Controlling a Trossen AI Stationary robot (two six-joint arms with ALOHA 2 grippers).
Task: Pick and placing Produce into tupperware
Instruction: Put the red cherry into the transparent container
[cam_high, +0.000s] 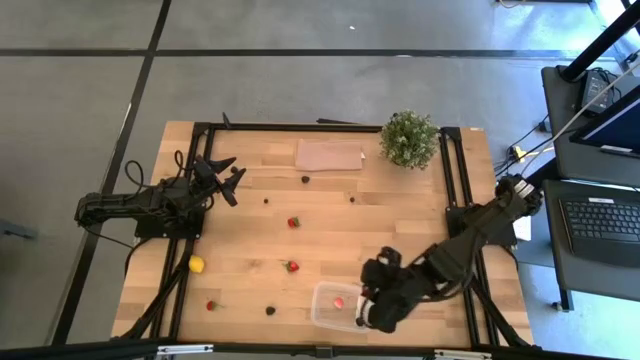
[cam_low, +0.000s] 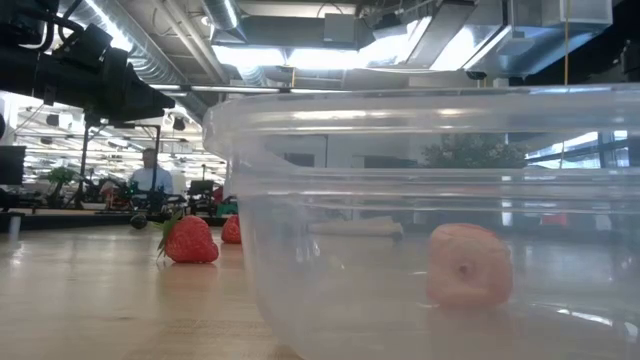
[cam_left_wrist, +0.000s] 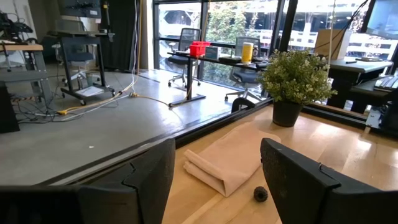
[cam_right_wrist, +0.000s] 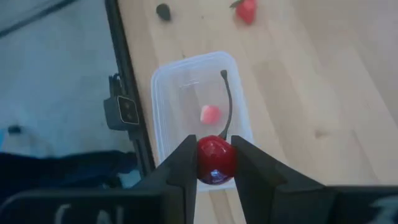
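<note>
My right gripper (cam_right_wrist: 214, 149) is shut on a red cherry (cam_right_wrist: 216, 159) with a dark stem, above the clear tupperware (cam_right_wrist: 180, 93), which stands at the table's near edge (cam_high: 322, 312). A pink fruit piece (cam_right_wrist: 210, 114) lies on the tub's floor. Loose on the wood are strawberries (cam_high: 293, 222) (cam_high: 291, 266) (cam_high: 211, 305), a yellow lemon (cam_high: 197, 264) and dark berries (cam_high: 305, 179) (cam_high: 270, 310). My left gripper (cam_high: 232, 182) waits open at the table's left, fingers level, with nothing between them. My right gripper pinches the cherry's round body (cam_right_wrist: 205, 159) on two opposite sides between its two fingers. The fingers slant down from above, from the table's right. The cherry is lifted clear over the tub, and its stem (cam_right_wrist: 229, 106) sticks out away from the fingers.
A potted green plant (cam_high: 409, 138) stands at the far right and a flat brownish sheet (cam_high: 329, 155) lies at the far edge. Black frame rails (cam_high: 452, 190) run along the table's sides. Bare wood lies between the scattered fruit.
</note>
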